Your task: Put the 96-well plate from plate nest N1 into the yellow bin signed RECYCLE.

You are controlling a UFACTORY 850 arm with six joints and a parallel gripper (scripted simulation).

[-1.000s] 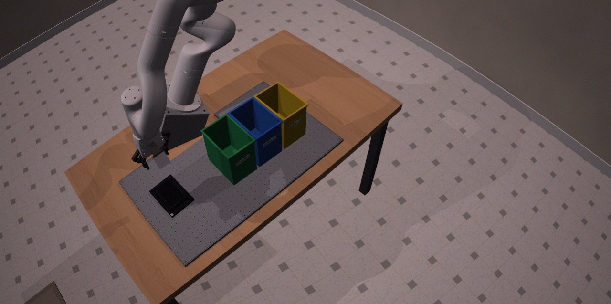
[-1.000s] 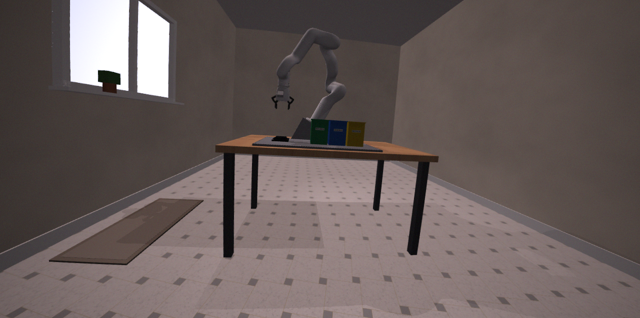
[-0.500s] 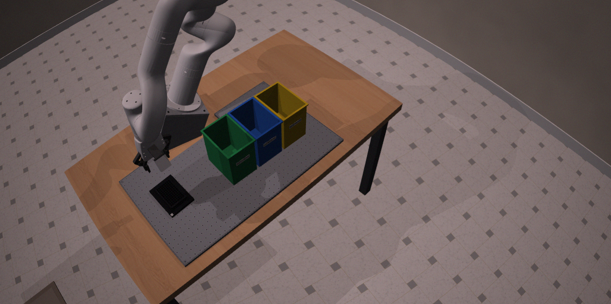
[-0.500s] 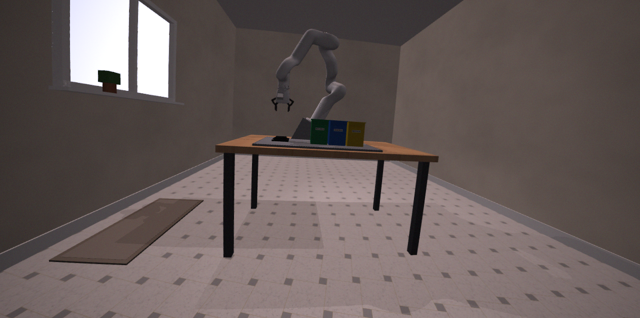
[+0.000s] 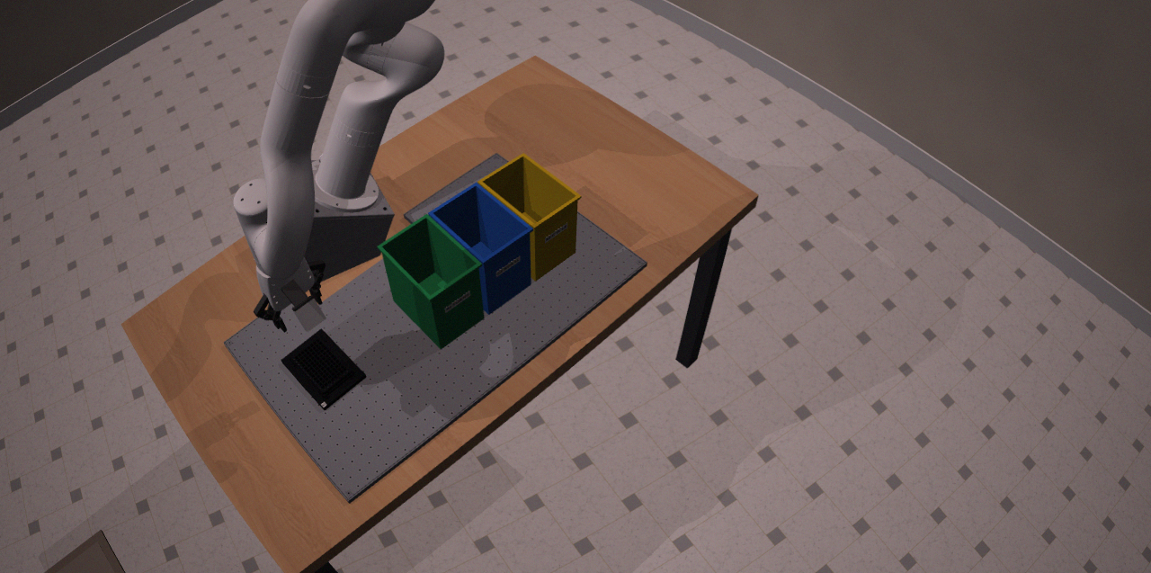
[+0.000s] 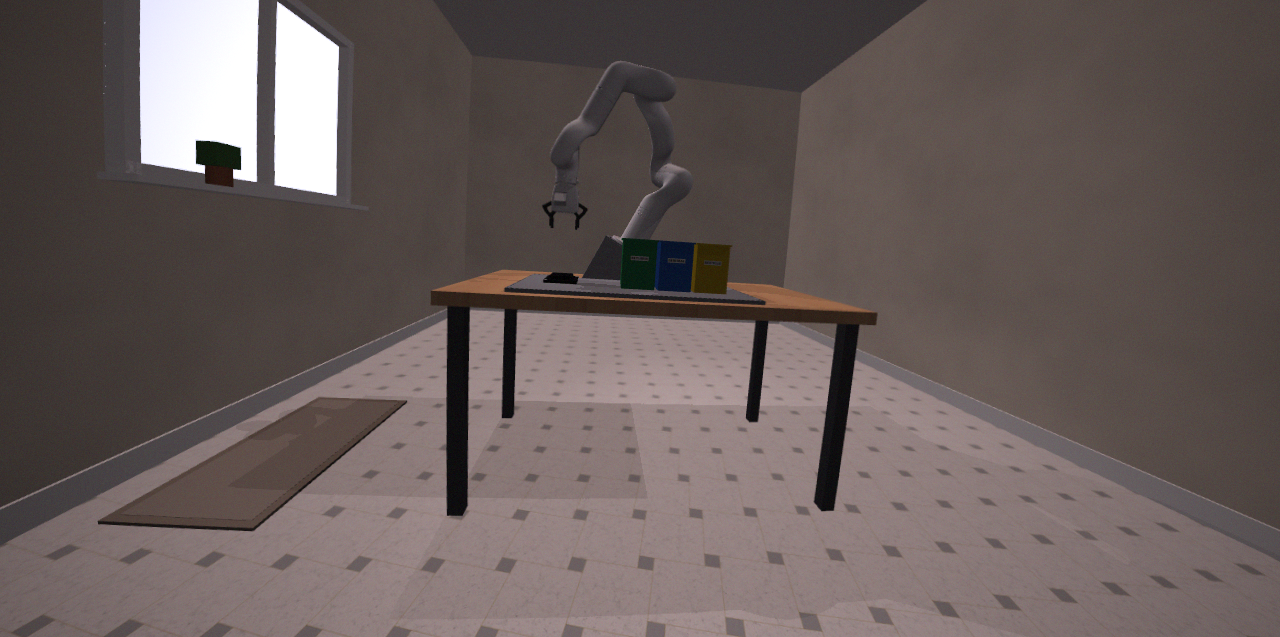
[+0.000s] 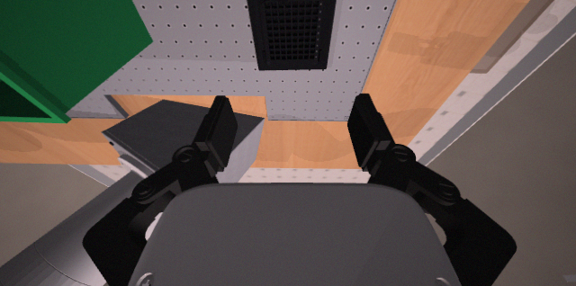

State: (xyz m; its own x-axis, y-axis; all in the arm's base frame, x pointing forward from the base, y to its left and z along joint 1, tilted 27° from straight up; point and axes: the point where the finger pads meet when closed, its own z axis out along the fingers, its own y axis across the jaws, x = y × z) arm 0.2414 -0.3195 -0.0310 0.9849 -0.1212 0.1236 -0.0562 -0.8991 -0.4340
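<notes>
We hold our gripper (image 7: 292, 126) fully spread and carrying nothing, high above the near edge of the grey perforated board (image 5: 498, 344). The 96-well plate (image 5: 322, 366) lies flat in its nest at the lower left of the top view, below and a little right of the gripper there; in the wrist view the plate (image 7: 292, 16) sits at the top centre of the frame, ahead of the fingers and between their lines. Its long axis runs up the wrist frame, across the line from finger to finger, so we judge the fingers would close across its short width. The yellow bin (image 5: 537, 210) stands farthest right in the row, well apart from the plate.
</notes>
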